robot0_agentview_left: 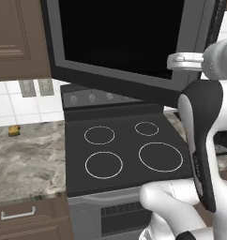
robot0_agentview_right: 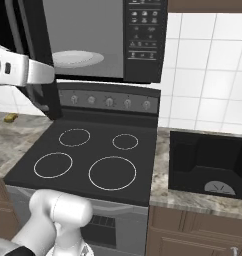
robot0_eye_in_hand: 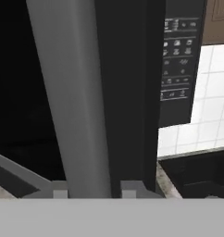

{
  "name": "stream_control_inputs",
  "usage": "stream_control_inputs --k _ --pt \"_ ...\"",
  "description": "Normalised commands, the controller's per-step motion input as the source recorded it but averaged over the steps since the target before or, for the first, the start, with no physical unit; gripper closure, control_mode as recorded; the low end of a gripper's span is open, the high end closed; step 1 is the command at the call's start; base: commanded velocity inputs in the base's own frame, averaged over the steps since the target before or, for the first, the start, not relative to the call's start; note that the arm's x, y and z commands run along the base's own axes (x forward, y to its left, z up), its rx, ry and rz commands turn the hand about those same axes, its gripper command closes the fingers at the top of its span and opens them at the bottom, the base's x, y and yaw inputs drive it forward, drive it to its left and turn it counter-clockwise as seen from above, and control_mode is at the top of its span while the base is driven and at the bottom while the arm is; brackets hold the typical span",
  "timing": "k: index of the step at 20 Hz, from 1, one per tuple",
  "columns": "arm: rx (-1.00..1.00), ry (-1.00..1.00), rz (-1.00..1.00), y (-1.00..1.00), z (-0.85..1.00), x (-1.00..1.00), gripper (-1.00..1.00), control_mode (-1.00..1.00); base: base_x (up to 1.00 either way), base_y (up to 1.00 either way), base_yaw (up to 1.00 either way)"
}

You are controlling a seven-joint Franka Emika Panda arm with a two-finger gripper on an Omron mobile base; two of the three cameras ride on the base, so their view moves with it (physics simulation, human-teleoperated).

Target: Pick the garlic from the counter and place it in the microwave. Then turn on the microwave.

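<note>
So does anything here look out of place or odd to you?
The microwave door hangs wide open above the stovetop, with a plate inside. A small yellow-brown block sits alone on the counter. Nothing looks spilled or damaged.

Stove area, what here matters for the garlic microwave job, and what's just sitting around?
For the job: microwave with door open, its button panel, counter.
Just lying about: stovetop, yellow-brown block, black sink in the right counter.
</note>
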Motion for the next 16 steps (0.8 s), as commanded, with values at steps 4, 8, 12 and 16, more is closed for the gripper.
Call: stream_control_inputs --k 4,8,12,16 --pt "-0.08 -0.03 -0.22 0.34 0.01 -0.73 1.00 -1.00 0.00 0.00 0.00" --pt "-0.10 0.00 -0.19 0.18 0.04 -0.47 -1.00 -1.00 0.00 0.00 0.00" --pt "-0.04 0.00 -0.12 -0.16 0.02 -0.33 -1.00 -1.00 0.00 0.00 0.00" --pt "0.00 0.00 -0.01 -0.35 0.00 -0.45 -1.00 -1.00 0.00 0.00 0.00"
